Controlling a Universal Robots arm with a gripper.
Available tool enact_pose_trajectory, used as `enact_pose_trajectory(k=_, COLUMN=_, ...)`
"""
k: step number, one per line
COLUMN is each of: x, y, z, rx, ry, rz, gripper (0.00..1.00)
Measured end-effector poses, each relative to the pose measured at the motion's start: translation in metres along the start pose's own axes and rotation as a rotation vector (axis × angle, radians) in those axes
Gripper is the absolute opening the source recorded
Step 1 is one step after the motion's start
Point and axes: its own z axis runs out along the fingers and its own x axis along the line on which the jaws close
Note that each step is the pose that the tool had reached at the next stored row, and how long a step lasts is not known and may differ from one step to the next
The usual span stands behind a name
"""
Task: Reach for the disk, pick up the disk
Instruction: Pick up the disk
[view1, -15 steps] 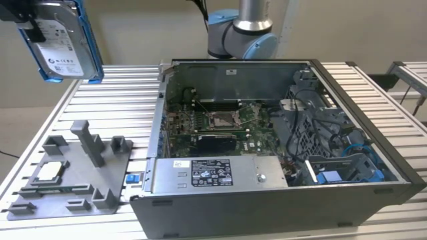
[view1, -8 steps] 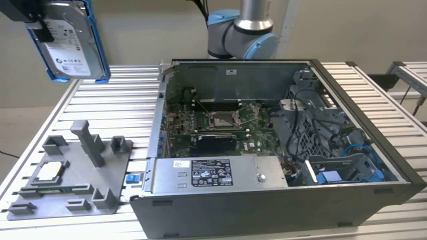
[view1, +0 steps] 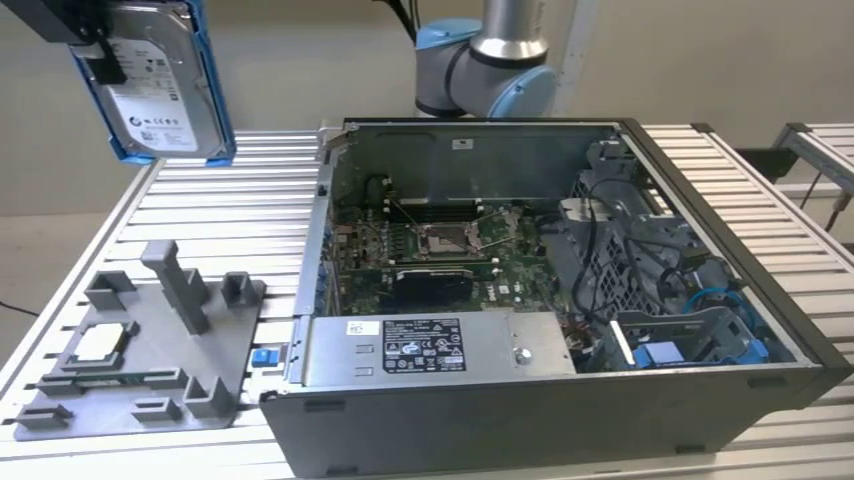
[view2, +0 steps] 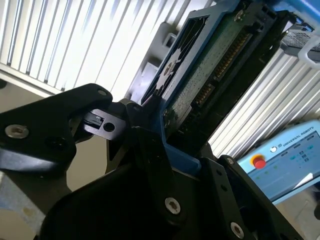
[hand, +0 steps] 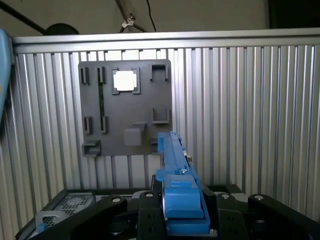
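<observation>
In the exterior view the disk (view1: 158, 88), a silver drive with a white label and blue rails, hangs upright high over the table's far corner on that view's left. My gripper (view1: 99, 52) is shut on its upper end. In the second wrist view the black fingers (view2: 145, 137) clamp the blue rail, and the disk's (view2: 210, 70) green circuit side shows. The first wrist view looks along the disk's blue edge (hand: 176, 175), which stands between the gripper's black links (hand: 182, 212).
An open computer case (view1: 747, 330) fills the middle of the slatted aluminium table (view1: 227, 190). A grey fixture plate (view1: 134, 390) with upright pegs and a small silver chip (view1: 100, 343) lies below the disk. The arm's base (view1: 487, 70) stands behind the case. A control pendant (view2: 285, 160) lies beside the table.
</observation>
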Motion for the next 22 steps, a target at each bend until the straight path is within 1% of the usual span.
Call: enact_pose_trajectory(k=22, x=-0.0022, y=-0.0416, z=0.0017, rx=-0.0001, ry=0.0001, rz=0.000, gripper=0.00)
